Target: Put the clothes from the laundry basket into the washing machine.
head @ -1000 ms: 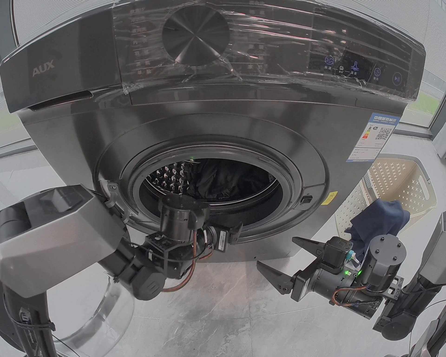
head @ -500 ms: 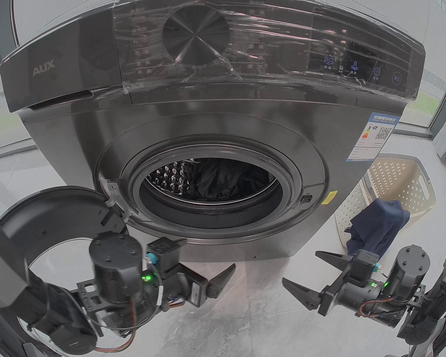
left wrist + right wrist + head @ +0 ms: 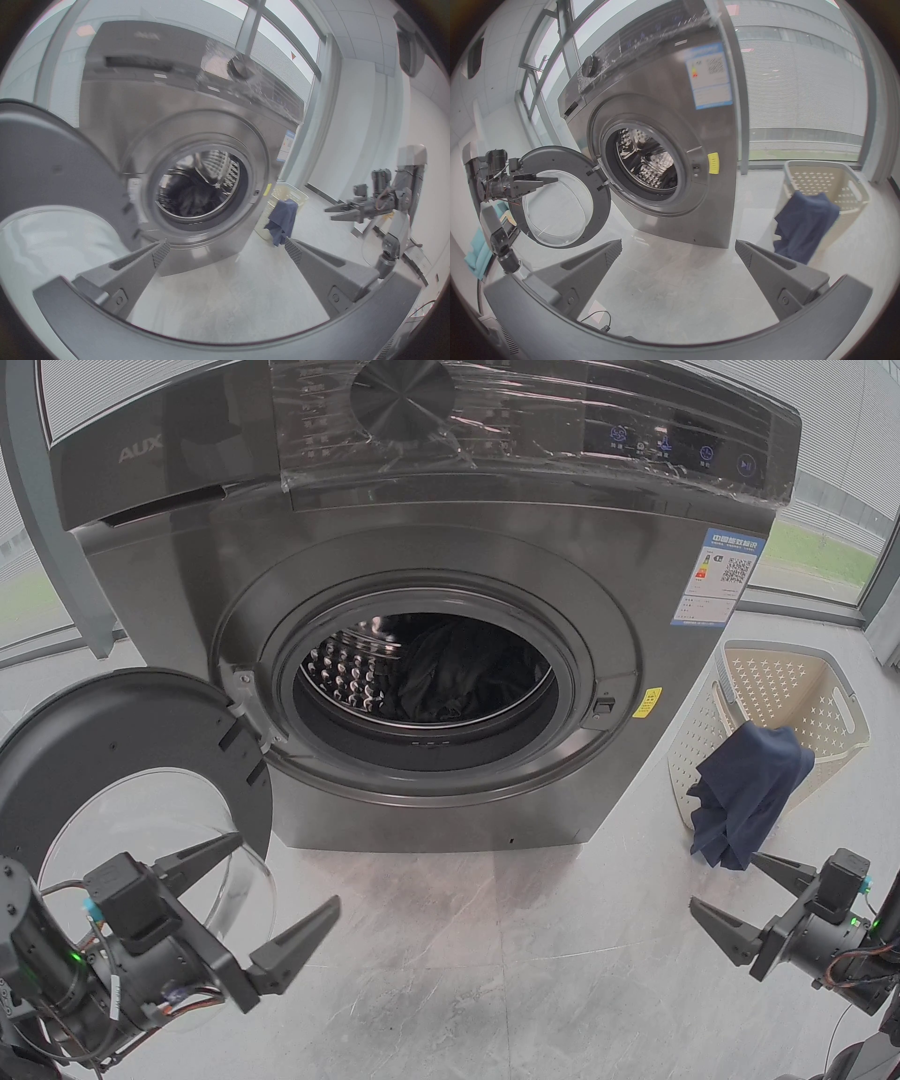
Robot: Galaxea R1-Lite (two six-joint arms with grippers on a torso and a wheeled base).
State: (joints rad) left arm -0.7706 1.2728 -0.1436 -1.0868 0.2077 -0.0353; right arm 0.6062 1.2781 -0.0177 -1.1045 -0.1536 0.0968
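Clothes (image 3: 459, 669) sit dark inside the washing machine (image 3: 469, 547) drum at frame centre; a navy garment (image 3: 745, 791) drapes over the laundry basket (image 3: 797, 688) rim at right. Left gripper (image 3: 287, 870), lower left, and right gripper (image 3: 724, 881), lower right, gape wide, holding nothing

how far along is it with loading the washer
Done: the door is swung open and dark clothes lie in the drum of the washing machine. In hand: nothing; the left gripper and right gripper are both open and empty, high above the floor. Left: a navy garment hangs over the laundry basket rim, to be picked up and loaded.
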